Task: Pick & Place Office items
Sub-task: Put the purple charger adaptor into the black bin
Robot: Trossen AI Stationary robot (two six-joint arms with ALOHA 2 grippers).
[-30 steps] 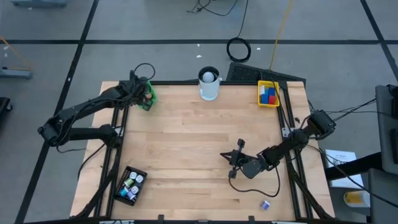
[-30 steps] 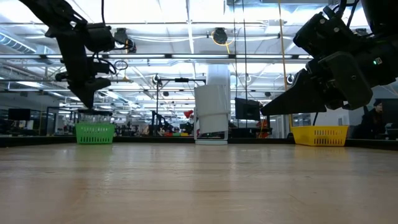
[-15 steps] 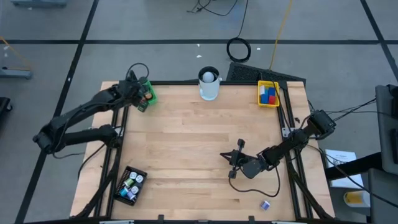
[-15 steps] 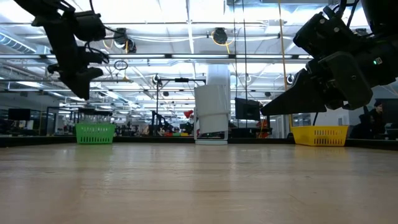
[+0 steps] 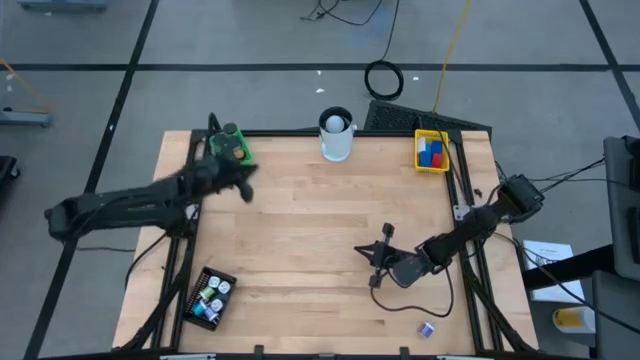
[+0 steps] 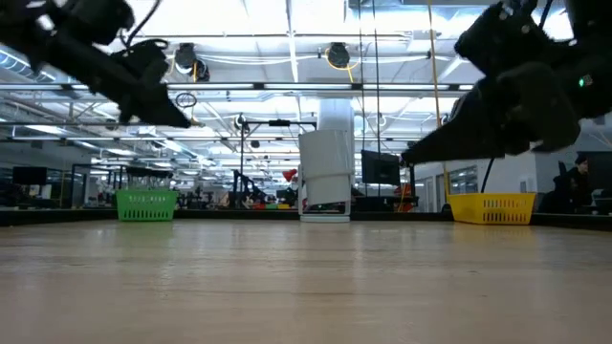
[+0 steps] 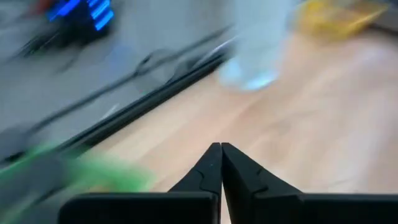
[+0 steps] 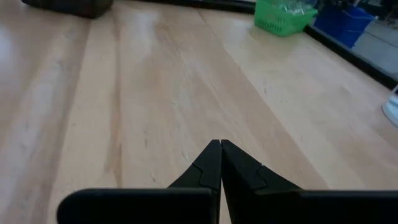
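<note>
left tool pinched shut, empty, beside green tray upper left | right tool shut, mid-counter | office items in black tray, lower left | blurry swing clears green tray

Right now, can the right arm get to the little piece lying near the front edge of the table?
Probably yes. The right gripper, shut and empty, hangs over bare wood close to the little piece, and nothing lies between them.
</note>
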